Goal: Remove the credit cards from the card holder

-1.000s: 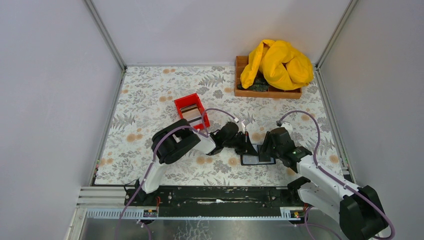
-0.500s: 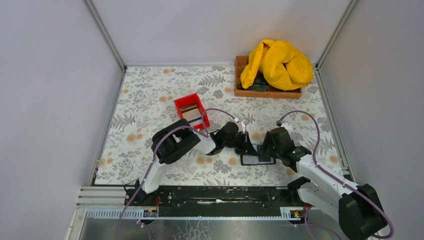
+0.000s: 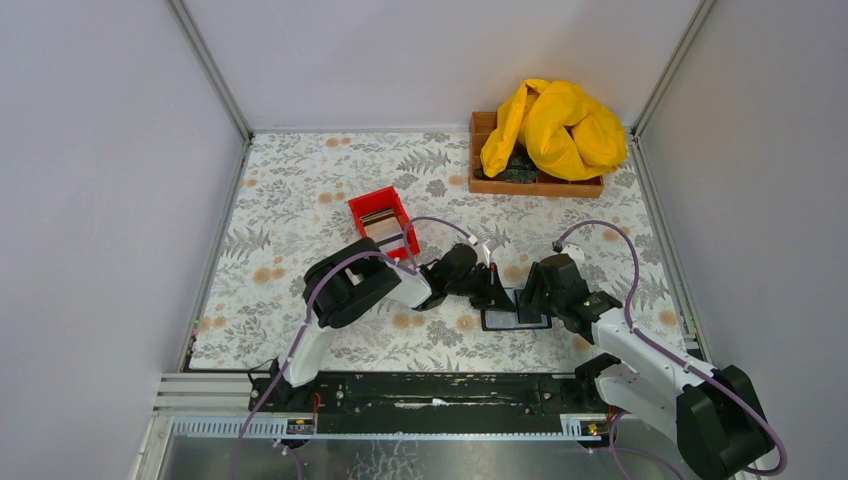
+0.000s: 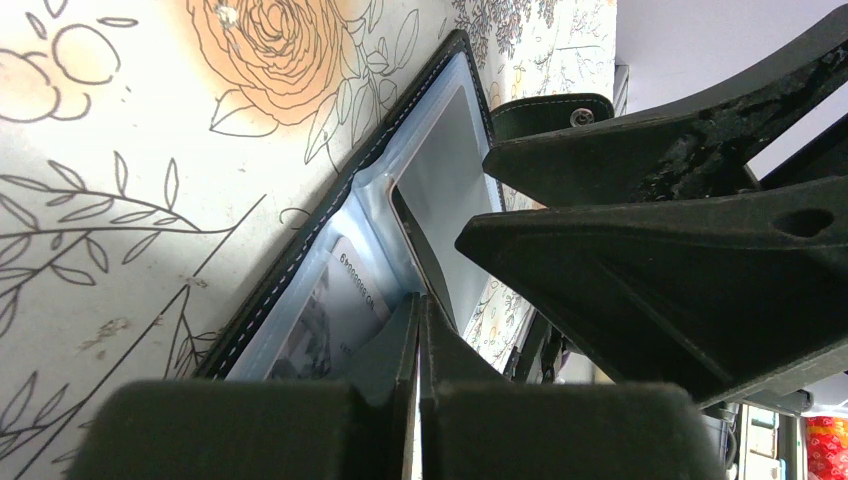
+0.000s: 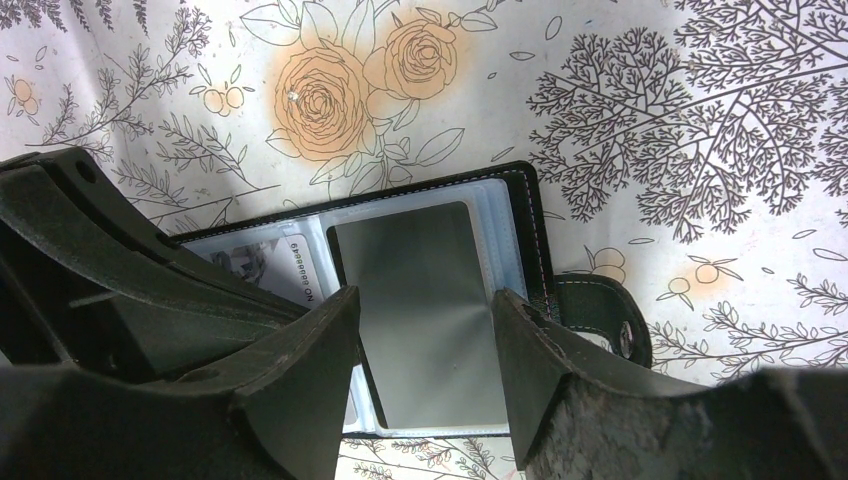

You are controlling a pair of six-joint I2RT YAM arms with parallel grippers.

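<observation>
left claw (image 4: 418, 330) shut tight at the open card holder (image 5: 508, 250), right claw (image 5: 422, 315) part open straddling its grey card (image 5: 420, 250)

My left tool (image 4: 418, 305) and right tool (image 5: 422, 300) are black. The wallet (image 5: 510, 240) is black with pale blue sleeves, its card (image 5: 425, 350) grey, the surface (image 5: 620, 60) white with orange roses.

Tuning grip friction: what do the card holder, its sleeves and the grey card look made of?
Card holder: black leather or faux leather, matte, pale stitched border.
Sleeves: clear soft plastic, layered glossy edges.
Grey card: plastic or metal, smooth satin sheen; unclear which.
</observation>
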